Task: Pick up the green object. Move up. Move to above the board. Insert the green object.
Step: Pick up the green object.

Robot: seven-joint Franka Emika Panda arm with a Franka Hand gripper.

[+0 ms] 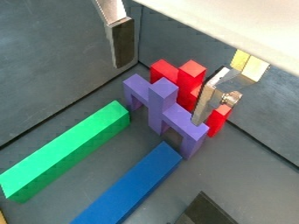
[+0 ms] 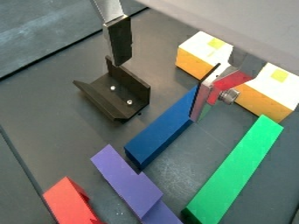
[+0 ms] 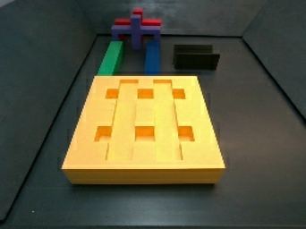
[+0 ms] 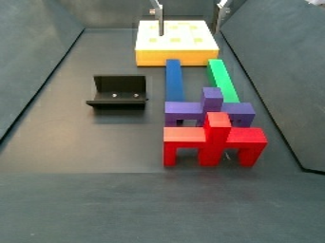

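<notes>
Gripper (image 2: 163,68): fingers apart, empty, above the floor. Green bar (image 1: 66,149): one, flat on the floor beside one blue bar (image 1: 132,186), its far end near one board (image 3: 146,128). One purple and one red cross piece (image 1: 176,101); one fixture (image 2: 114,91). Risk: fingers descending off-line could take the blue bar alongside.

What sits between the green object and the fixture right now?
The blue bar lies between the green object and the fixture, plain in this side view. The gripper hangs above the bars.
</notes>
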